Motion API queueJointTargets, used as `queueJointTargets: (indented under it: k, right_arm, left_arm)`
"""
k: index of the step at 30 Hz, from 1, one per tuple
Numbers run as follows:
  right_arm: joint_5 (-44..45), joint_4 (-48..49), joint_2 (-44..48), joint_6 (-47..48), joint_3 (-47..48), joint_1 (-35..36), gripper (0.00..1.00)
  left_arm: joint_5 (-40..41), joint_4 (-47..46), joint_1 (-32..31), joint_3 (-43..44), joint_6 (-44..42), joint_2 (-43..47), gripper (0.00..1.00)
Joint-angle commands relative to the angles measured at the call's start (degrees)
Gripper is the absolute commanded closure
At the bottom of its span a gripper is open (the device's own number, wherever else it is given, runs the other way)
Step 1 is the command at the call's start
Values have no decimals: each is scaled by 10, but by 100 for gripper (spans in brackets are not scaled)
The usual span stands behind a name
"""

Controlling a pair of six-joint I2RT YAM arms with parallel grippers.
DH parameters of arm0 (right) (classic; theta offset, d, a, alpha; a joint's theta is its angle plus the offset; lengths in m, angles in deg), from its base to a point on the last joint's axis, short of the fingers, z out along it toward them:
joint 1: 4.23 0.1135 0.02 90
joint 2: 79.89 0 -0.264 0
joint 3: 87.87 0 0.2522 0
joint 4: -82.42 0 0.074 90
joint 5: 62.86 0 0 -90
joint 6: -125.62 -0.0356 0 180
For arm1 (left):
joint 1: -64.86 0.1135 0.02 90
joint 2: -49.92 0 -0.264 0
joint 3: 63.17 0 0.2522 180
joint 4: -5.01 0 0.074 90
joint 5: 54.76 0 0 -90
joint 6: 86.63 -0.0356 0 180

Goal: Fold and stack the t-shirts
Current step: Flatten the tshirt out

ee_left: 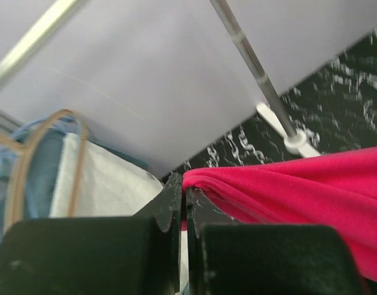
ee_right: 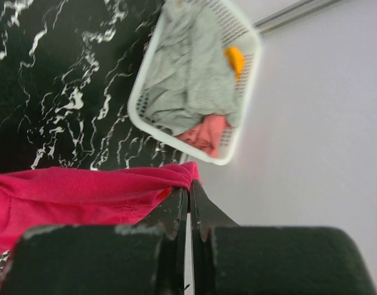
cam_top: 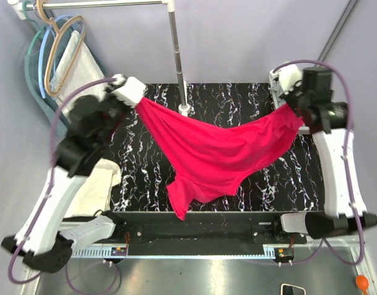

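A crimson red t-shirt (cam_top: 216, 153) hangs stretched in the air above the black marbled table (cam_top: 145, 178), sagging in the middle with a sleeve drooping toward the front edge. My left gripper (cam_top: 134, 92) is shut on its left corner, and the red t-shirt (ee_left: 299, 190) runs off to the right from the left gripper (ee_left: 186, 184). My right gripper (cam_top: 291, 106) is shut on the other corner; the red cloth (ee_right: 84, 193) trails left from the right gripper (ee_right: 190, 184). A cream-white t-shirt (cam_top: 96, 187) lies at the table's left edge under the left arm.
A metal stand pole (cam_top: 176, 58) rises from the table's back middle with its base (cam_top: 185, 109) just behind the shirt. Hangers with pale and teal cloth (cam_top: 66, 58) hang at the back left. A white basket (ee_right: 198, 80) holding grey and pink garments sits off to the right.
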Motion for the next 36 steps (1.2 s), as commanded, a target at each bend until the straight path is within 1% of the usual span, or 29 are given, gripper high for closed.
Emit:
queueJointTargets:
  k: [1,3,4,5,6,7,8,9,10,11,12,15,16,17,18,21,22,25,26,28,29,31,32,35,36]
  right_arm:
    - [-11,112,-83,10,-74,-2,100]
    - [-8,142,-116,2,-87,-3,100]
    - [-7,163,-153,-2,-87,-3,100]
    - [-1,171,-172,-12,-83,-2,98]
    - [0,176,-190,-17,-77,-2,80]
    - [-3,177,-224,-25,-62,-3,60]
    - [-14,178,-236,-37,-57,-3,42]
    - [-22,177,-253,-44,-51,-1,27]
    - [-39,176,-256,-50,-53,1,19]
    - [-45,176,-256,-57,-57,5,9]
    - [-51,174,-252,-59,-72,15,5]
    - [-92,164,-223,-71,-115,38,4]
    - [-103,151,-214,-73,-127,71,4]
    - [-110,146,-192,-79,-139,88,4]
    - [-125,131,-181,-82,-159,132,5]
    - [-183,103,-150,-112,-187,199,5]
    - [-191,96,-148,-127,-189,242,7]
    - [-218,68,-160,-162,-188,300,11]
    - [-225,64,-170,-172,-190,333,13]
    - [-232,67,-175,-196,-200,370,14]
    - [-229,74,-176,-200,-216,409,15]
    - [-208,89,-178,-206,-234,446,15]
    - [-202,95,-180,-209,-252,484,16]
    - [-188,114,-197,-225,-273,531,16]
    - [-183,122,-202,-229,-276,556,18]
  left_arm:
    - [5,-112,4,-72,-20,-76,100]
    - [4,-148,4,-86,-16,-124,100]
    - [4,-159,3,-93,-15,-141,100]
    - [5,-168,3,-94,-13,-159,100]
    - [10,-185,3,-94,-11,-194,100]
    - [9,-188,4,-88,-10,-211,100]
    - [9,-193,3,-85,-9,-242,100]
    - [8,-194,3,-79,-3,-255,100]
    - [6,-196,4,-78,-2,-265,100]
    - [5,-204,4,-77,1,-281,100]
    - [5,-208,4,-79,2,-287,100]
    - [7,-222,4,-85,3,-303,100]
    - [8,-223,4,-84,3,-307,100]
    - [9,-225,4,-85,-1,-312,100]
    - [11,-227,3,-87,-2,-316,100]
    - [14,-227,3,-88,-4,-323,100]
    - [14,-227,4,-87,-4,-327,100]
    - [14,-226,4,-85,2,-332,100]
    - [15,-223,3,-85,3,-334,100]
    - [15,-219,4,-86,6,-335,100]
    - [17,-219,4,-88,8,-335,100]
    - [19,-217,4,-92,7,-333,100]
    - [22,-217,3,-96,4,-331,100]
    - [31,-220,3,-102,-8,-333,100]
    - [33,-222,5,-104,-11,-334,100]
